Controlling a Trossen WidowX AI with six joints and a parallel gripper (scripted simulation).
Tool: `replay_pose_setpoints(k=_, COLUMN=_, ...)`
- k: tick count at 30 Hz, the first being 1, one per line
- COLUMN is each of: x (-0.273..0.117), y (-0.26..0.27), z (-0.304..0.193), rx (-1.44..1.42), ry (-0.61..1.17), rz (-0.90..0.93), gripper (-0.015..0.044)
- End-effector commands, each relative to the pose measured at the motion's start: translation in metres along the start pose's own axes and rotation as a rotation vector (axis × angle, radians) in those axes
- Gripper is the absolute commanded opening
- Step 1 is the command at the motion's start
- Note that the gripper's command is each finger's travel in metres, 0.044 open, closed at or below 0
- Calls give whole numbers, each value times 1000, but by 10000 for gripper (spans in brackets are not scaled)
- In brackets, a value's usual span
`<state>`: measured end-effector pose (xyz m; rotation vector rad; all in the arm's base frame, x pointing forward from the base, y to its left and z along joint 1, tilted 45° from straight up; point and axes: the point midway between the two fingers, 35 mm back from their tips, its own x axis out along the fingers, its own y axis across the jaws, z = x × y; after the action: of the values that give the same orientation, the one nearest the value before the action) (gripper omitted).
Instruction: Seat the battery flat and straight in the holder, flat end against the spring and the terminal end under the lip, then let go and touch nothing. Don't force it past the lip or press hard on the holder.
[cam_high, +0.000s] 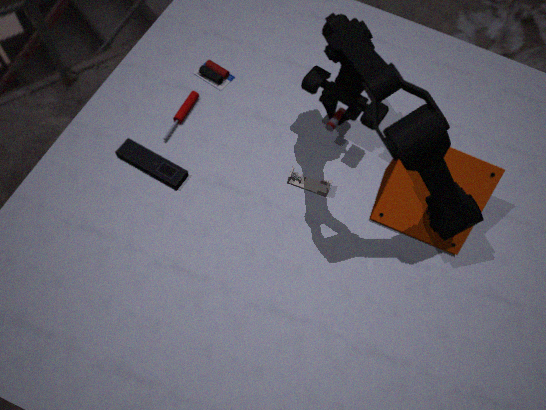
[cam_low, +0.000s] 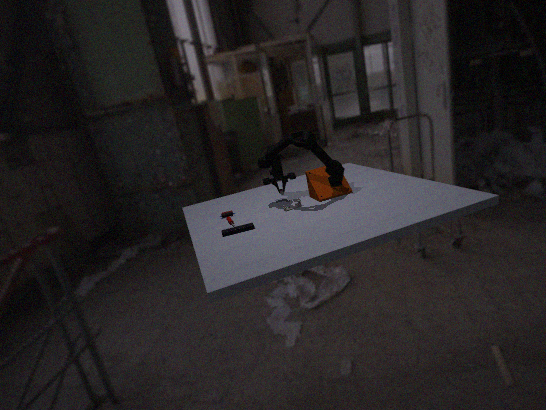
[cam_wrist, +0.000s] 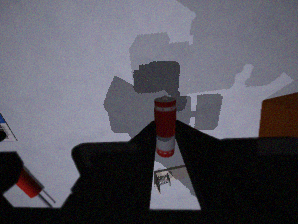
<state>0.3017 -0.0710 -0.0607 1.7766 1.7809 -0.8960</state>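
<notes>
Red battery (cam_wrist: 165, 126) clamped in gripper (cam_wrist: 165, 150), off the table, above and beside holder (cam_high: 309, 183); grip sits at mid-body only, so it could tilt, land skewed, or jam against the lip.

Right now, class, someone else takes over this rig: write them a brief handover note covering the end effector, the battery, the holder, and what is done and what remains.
End effector: shut on the red battery, gripped across its body and raised off the table.
Holder: empty, lying on the table nearer the camera than the end effector in the top view, beside the orange base.
Done: battery gripped.
Left: carry it to the holder, seat it flat with the flat end on the spring and the terminal under the lip, release, back away.
</notes>
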Motion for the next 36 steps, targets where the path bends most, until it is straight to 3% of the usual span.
replay_pose_setpoints(k=1, x=-5, y=0, z=-20, rx=152, ry=2, rz=2, gripper=66)
replay_pose_setpoints(k=29, x=-21, y=-30, z=-142, rx=1272, ry=-1, rz=0, gripper=66)
replay_pose_setpoints(k=36, x=-21, y=-33, z=-147, rx=1332, ry=-6, rz=5, gripper=66)
